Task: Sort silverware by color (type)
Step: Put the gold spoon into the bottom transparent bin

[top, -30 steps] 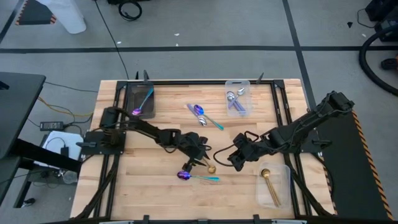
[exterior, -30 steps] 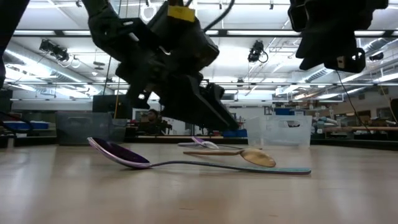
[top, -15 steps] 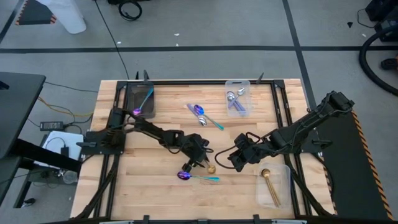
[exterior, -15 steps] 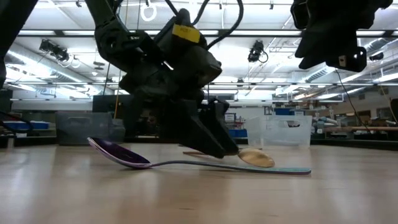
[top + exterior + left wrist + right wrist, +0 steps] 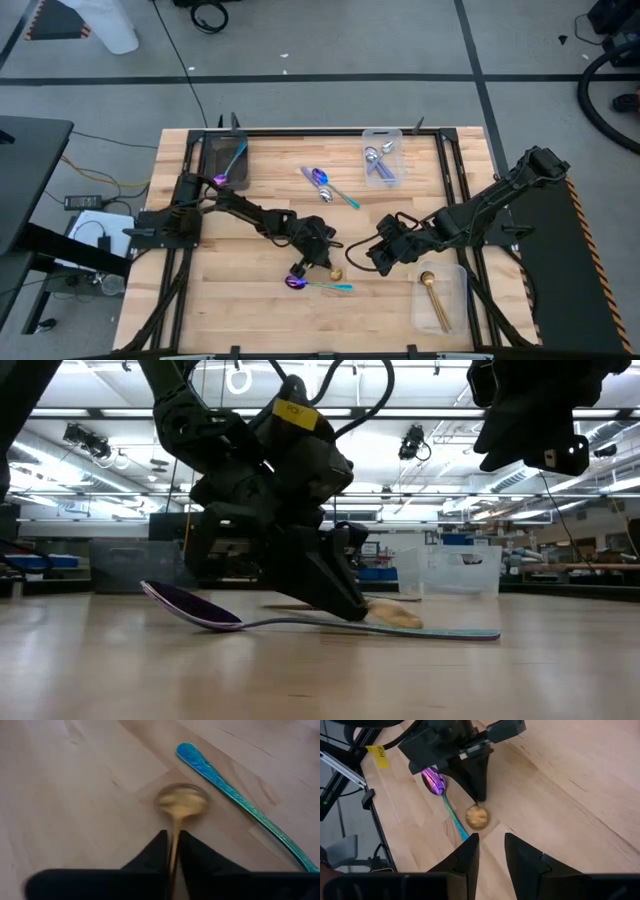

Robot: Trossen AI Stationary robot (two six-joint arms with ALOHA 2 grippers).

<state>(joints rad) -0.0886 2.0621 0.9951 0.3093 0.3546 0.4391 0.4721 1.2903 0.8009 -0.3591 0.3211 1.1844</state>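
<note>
My left gripper (image 5: pixel 171 851) pinches the gold spoon (image 5: pixel 181 804) on the pale wooden table (image 5: pixel 230 300), just beside the teal-handled spoon (image 5: pixel 240 802); my right gripper (image 5: pixel 491 851) hovers near it, fingers apart, under bright ceiling lights.

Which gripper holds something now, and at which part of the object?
The left gripper pinches the gold spoon by its handle; the right gripper holds nothing.

The left hand (image 5: pixel 171 851) has lowered and apparently pinched the gold spoon's (image 5: pixel 182 802) handle.
</note>
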